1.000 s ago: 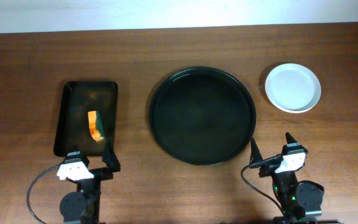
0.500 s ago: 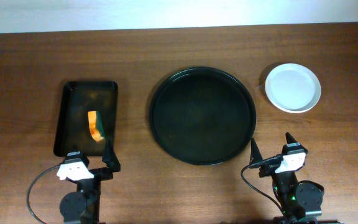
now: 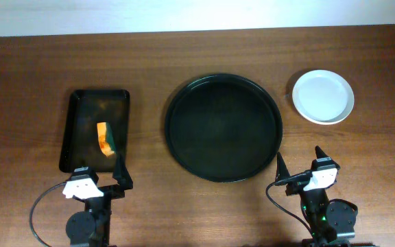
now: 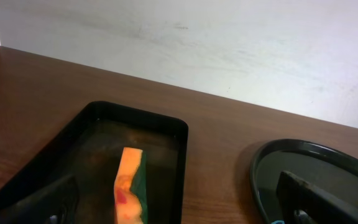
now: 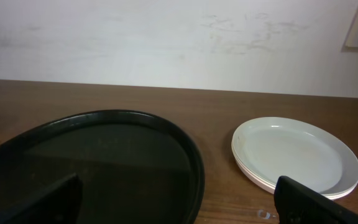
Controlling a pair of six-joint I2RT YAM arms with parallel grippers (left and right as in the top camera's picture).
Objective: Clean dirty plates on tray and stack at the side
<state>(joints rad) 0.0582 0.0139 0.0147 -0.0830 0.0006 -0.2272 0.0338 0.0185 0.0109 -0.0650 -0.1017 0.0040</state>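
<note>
At the left part of the counter (image 3: 33, 82), a rectangular black tray (image 3: 70, 130) lies with an orange-and-green sponge (image 3: 104, 139) in its near half, running roughly front to back. At that tray's near edge sits the left pincer (image 3: 100, 171), fingers spread wide and holding nothing. In its wrist view the sponge lies straight ahead, between the two fingers. In the middle of the counter lies the tray (image 3: 223, 127), round and black with a raised rim, its floor bare and glossy. It sits between the rectangular tray and the plates (image 3: 323, 96), apart from both. The plates are stacked on the counter just off the tray's far right side, toward the counter's right edge. The top one shows plain white, and the right wrist view shows layered rims beneath it. Near the counter's front edge, right of the tray's near side, is the right pincer (image 3: 299, 161), fingers wide, gripping nothing. Bare wood lies between it and the stack.
</note>
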